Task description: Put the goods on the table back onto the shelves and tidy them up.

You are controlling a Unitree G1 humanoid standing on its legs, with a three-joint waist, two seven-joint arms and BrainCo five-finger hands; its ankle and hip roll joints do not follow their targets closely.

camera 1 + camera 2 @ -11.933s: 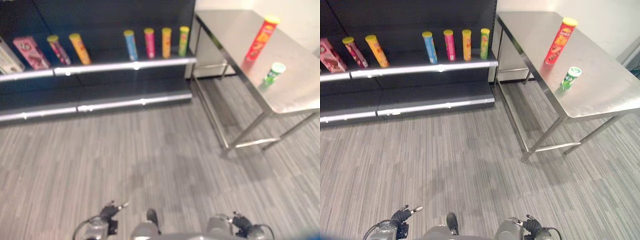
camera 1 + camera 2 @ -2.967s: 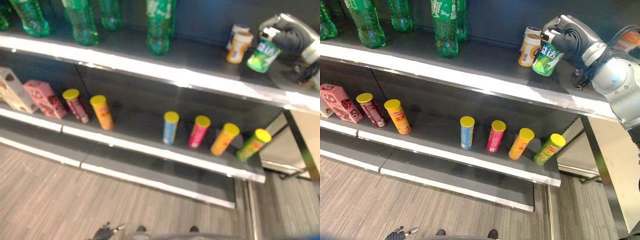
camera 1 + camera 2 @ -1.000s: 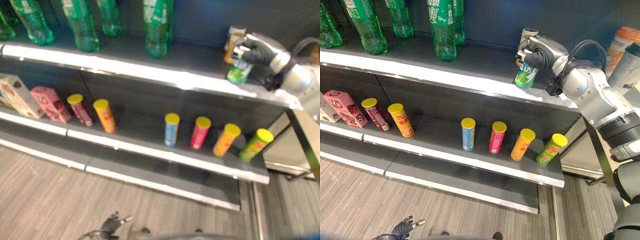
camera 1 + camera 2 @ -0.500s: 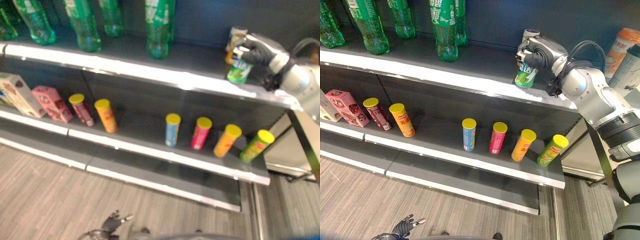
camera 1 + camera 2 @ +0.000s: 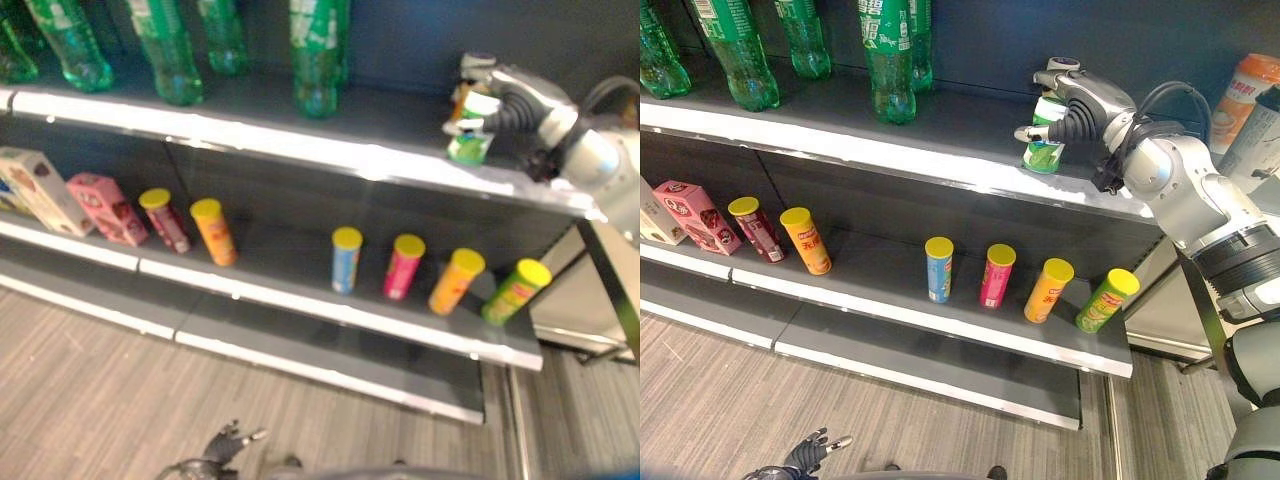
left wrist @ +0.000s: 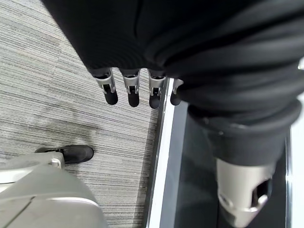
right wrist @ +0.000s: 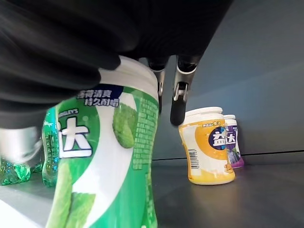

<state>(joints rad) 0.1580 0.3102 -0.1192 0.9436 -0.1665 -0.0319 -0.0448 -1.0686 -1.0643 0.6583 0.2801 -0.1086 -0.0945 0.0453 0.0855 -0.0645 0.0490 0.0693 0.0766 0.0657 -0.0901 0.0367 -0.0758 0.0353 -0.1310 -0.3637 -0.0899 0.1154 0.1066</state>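
Grey striped floor [image 5: 940, 400] runs wide and free in front of the dark shelves, and the left hand [image 5: 805, 452] hangs low over it with its fingers [image 6: 110, 92] straight and relaxed, holding nothing; in its wrist view they point down just beside the pale front edge of the bottom shelf.

On the top shelf [image 5: 840, 135] several green bottles [image 5: 886, 55] stand at the left, set back from the bright metal edge, and between them and the green jar [image 5: 1043, 148] there is a long bare stretch of dark board. On the middle shelf [image 5: 890, 300] I see, from the left, two boxes [image 5: 695, 215], then a dark red tube [image 5: 755, 228] and an orange tube [image 5: 805, 240], a gap, and then blue, pink, orange and green tubes [image 5: 938, 268] in a row close to the front edge.

At the right end of the top shelf the green jar stands upright near the front edge. The right hand [image 5: 1080, 105] is around its top with fingers spread apart and loose, not closed on it. Just behind the jar stand an orange jar [image 7: 207, 145] and a purple one [image 7: 232, 140], touching each other, near the back wall.
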